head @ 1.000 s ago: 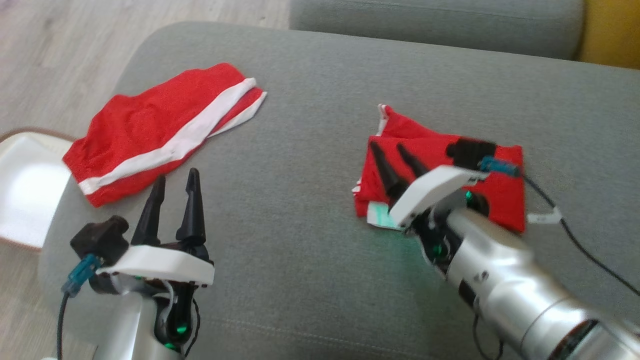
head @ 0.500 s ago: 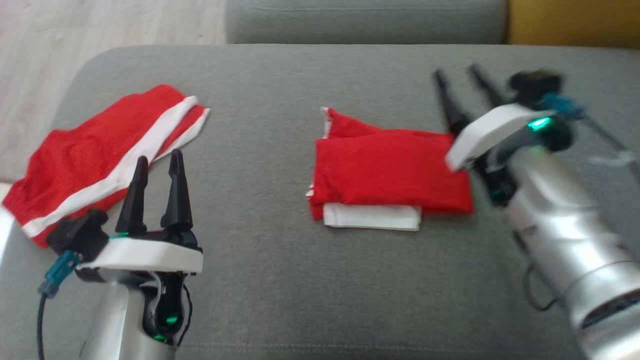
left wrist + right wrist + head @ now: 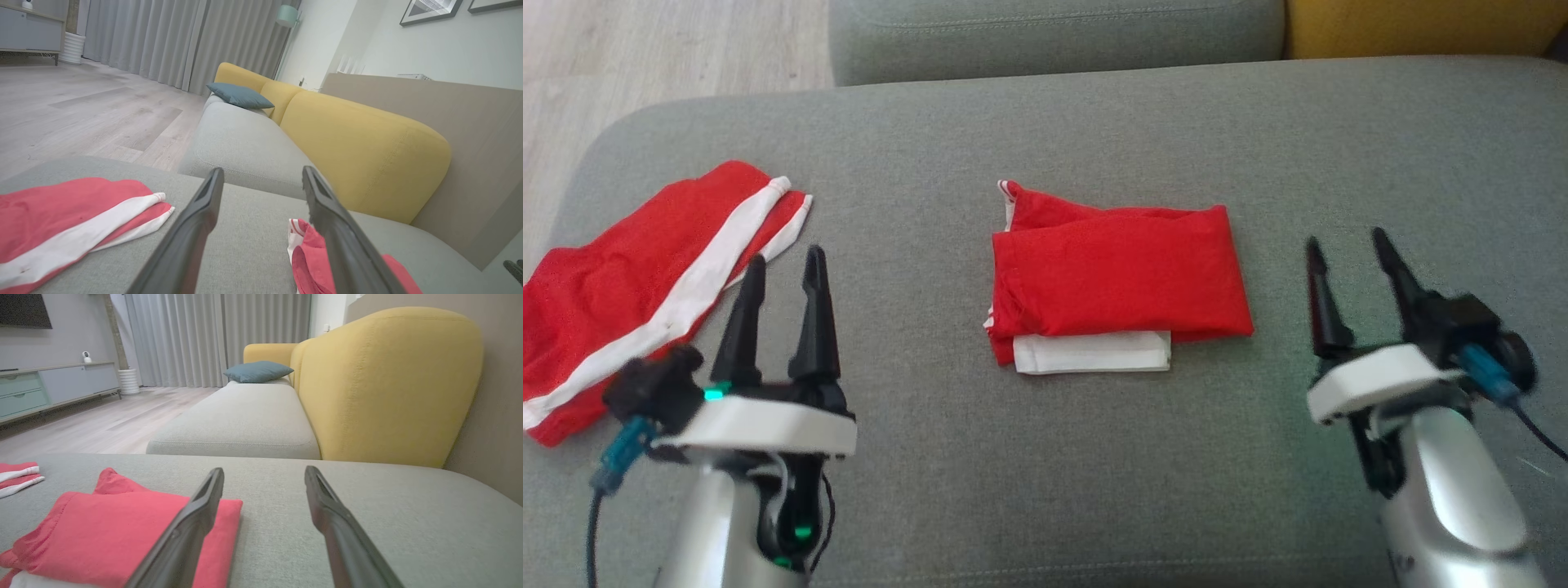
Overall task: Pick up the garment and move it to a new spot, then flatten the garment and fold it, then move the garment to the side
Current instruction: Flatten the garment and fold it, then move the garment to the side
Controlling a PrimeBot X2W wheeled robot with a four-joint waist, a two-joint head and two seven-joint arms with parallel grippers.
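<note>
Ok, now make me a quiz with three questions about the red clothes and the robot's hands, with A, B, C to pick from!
1. Where is the folded red garment?
A. on the wooden floor
B. on the grey cushion, between the left gripper and the right gripper
C. held up in the air

2. How many red garments lie on the cushion?
A. one
B. four
C. two

3. How is the right gripper?
A. open, holding nothing
B. shut on the folded garment
C. shut tight on nothing

Answers:
1 B: it lies mid-cushion with a gripper on each side.
2 C: the folded one plus the white-striped garment at the left.
3 A: its fingers stand apart with nothing between them.
</note>
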